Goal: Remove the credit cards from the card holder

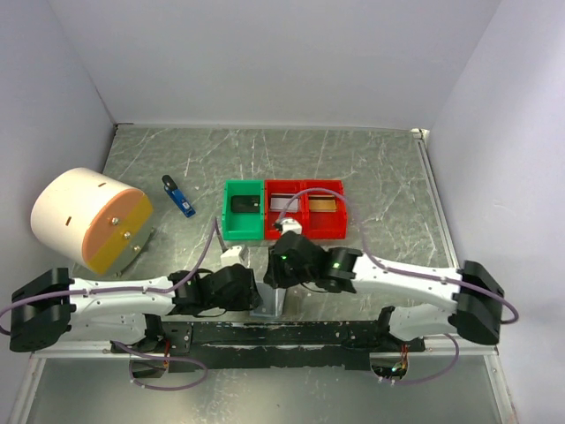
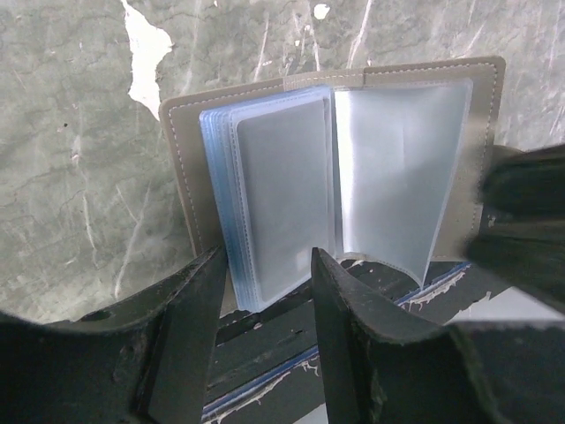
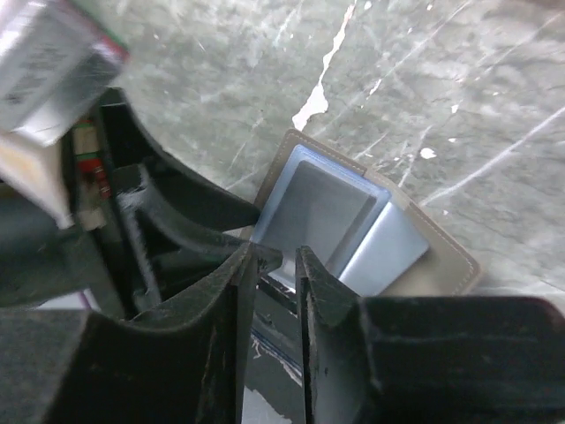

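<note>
A: State the card holder position.

B: Open, flat on the marbled table, centre to upper right of frame. Stacked pale blue sleeves on the left panel, one clear sleeve on the right.

A: Left gripper?

B: Bottom centre, jaws spread, fingers flanking the stack's lower edge. A dark blurred shape overlaps the holder's right edge.

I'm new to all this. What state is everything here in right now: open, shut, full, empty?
Card holder: lying open; the clear sleeves that show look empty.
Left end effector: open, fingers astride the sleeve stack's near edge.
Right end effector: fingers nearly together well above the holder; grip unclear.
Green tray: holds one dark item.
Red trays: both occupied, contents too small to name.
</note>
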`<state>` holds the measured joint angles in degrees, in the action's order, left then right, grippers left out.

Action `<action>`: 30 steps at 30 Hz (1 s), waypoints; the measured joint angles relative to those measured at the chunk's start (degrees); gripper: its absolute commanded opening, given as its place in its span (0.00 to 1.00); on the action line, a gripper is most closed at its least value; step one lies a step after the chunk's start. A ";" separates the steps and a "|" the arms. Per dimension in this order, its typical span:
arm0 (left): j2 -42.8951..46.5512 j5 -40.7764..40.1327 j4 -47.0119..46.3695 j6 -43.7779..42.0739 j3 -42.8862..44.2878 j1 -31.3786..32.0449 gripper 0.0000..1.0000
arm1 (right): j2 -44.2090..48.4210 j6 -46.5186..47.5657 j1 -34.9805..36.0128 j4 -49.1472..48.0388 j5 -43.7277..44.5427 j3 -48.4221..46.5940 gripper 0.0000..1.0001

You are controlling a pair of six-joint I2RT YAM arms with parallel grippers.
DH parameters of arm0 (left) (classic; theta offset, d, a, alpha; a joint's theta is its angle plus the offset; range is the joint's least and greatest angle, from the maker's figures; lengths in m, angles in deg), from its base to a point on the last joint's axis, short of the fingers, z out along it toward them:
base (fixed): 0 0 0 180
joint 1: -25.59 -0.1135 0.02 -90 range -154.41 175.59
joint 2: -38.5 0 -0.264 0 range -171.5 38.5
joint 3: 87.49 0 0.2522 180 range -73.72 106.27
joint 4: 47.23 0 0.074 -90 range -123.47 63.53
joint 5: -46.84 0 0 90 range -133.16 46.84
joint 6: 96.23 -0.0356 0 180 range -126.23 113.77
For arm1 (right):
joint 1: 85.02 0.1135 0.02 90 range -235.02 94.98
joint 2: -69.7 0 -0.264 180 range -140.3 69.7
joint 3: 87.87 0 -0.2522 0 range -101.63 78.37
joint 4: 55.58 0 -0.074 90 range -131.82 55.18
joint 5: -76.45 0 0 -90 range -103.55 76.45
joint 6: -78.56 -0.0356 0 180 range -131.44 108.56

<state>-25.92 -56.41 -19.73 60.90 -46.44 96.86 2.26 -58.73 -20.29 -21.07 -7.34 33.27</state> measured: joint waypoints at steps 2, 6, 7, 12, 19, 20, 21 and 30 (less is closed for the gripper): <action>1.05 0.00 -0.15 0.33 -0.74 0.00 0.54 | -4.85 -0.70 1.27 -0.74 0.15 -1.16 0.24; 3.91 0.00 -0.20 0.74 -1.92 0.02 0.54 | -11.82 -2.99 2.45 -1.22 1.09 -1.44 0.35; 4.83 0.00 -0.20 0.83 -2.27 0.04 0.54 | -12.61 -3.37 2.67 -1.68 0.96 -0.96 0.37; 9.18 -0.63 1.22 2.01 -3.52 0.11 0.54 | -15.34 -5.27 4.59 -3.63 0.72 1.36 0.44; 16.55 -4.66 9.27 6.29 -3.74 0.11 0.55 | -18.99 -6.16 6.08 -3.37 1.99 0.68 0.53; 17.75 -5.20 10.40 6.99 -3.87 0.11 0.55 | -19.32 -6.29 6.19 -3.32 2.14 0.48 0.54; 18.67 -5.66 11.19 7.50 -3.98 0.11 0.55 | -19.47 -6.34 6.32 -3.30 2.25 0.31 0.55; 23.12 -8.26 17.07 10.58 -4.57 0.11 0.56 | -20.59 -8.04 6.93 -3.34 2.89 -0.72 0.64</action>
<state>-2.80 -64.67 -2.66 71.48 -51.00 96.96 -18.33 -66.77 -13.36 -24.41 -4.45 32.55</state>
